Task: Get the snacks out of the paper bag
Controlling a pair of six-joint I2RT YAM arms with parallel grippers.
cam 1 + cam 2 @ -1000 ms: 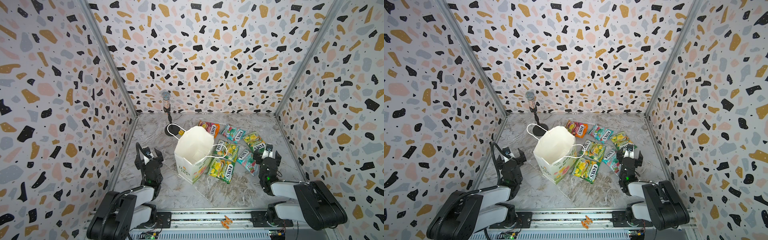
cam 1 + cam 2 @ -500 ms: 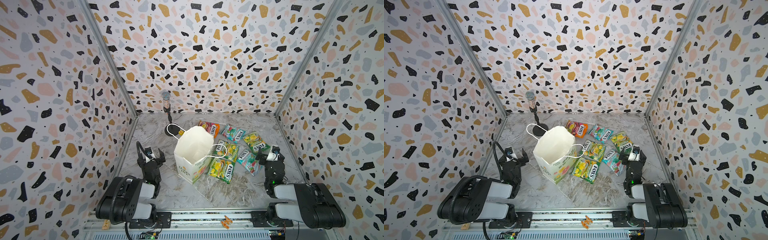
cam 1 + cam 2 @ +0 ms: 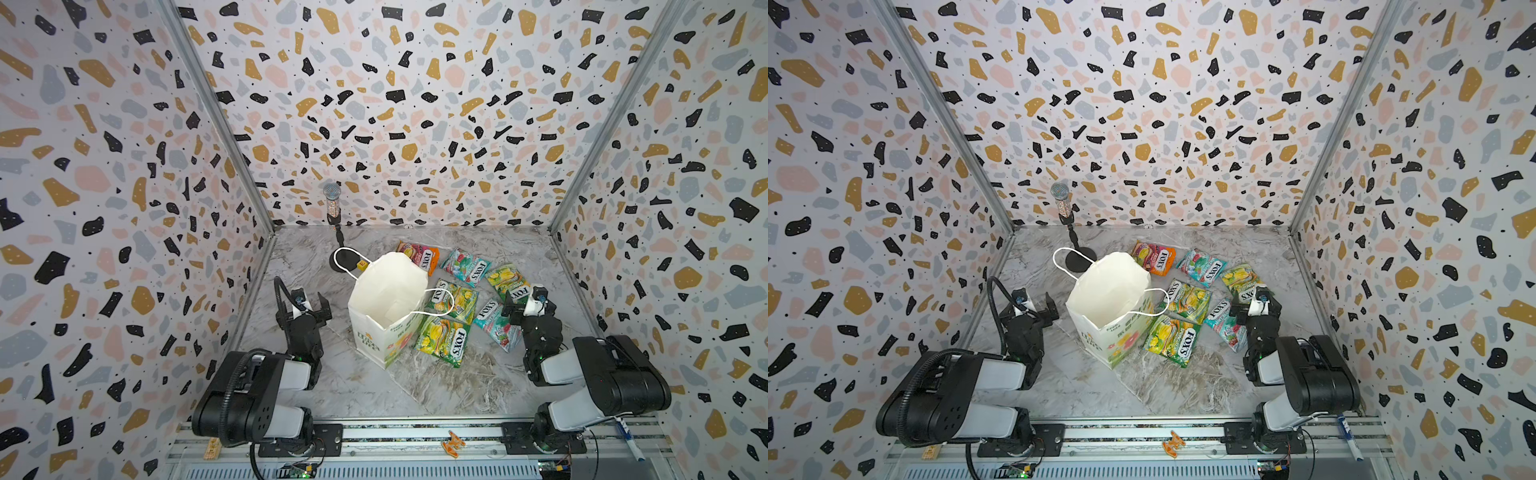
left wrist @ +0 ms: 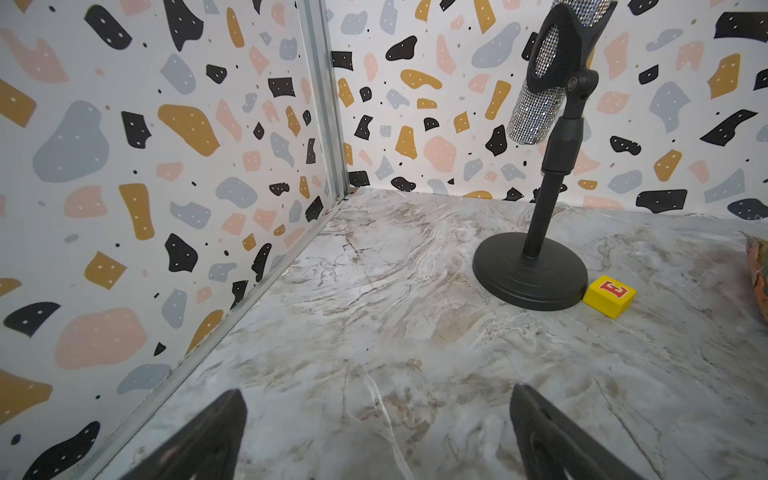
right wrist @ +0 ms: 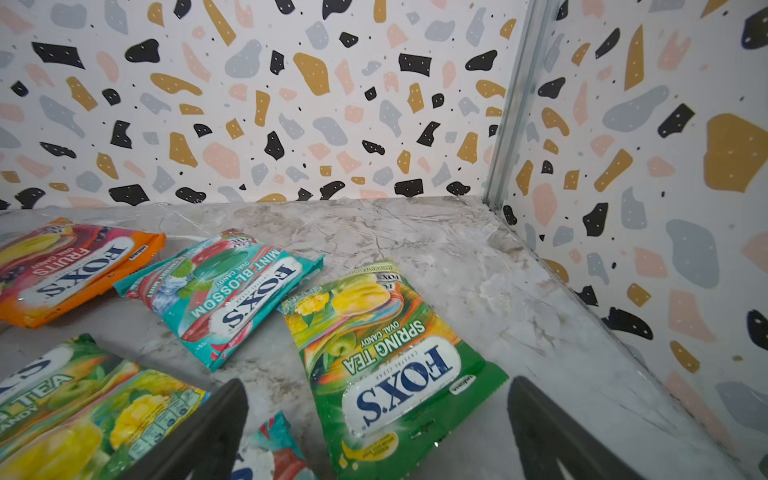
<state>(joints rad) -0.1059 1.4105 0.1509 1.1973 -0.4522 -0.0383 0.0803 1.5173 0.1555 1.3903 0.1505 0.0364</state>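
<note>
Now, with left gripper (image 3: 311, 302) and right gripper (image 3: 524, 300) spread empty, a careless swing could topple the paper bag (image 3: 386, 299).

Cameras: two overhead, two at wrist level
Both top views overlook the whole grey marbled counter (image 3: 374, 386); wrist views skim it closely.

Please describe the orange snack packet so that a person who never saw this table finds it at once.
Find the tall white paper bag standing on the marble table. Behind its open mouth, toward the back wall, a flat packet lies partly hidden by the bag's rim. It is the only orange one, near a teal packet and a green-yellow packet.
</note>
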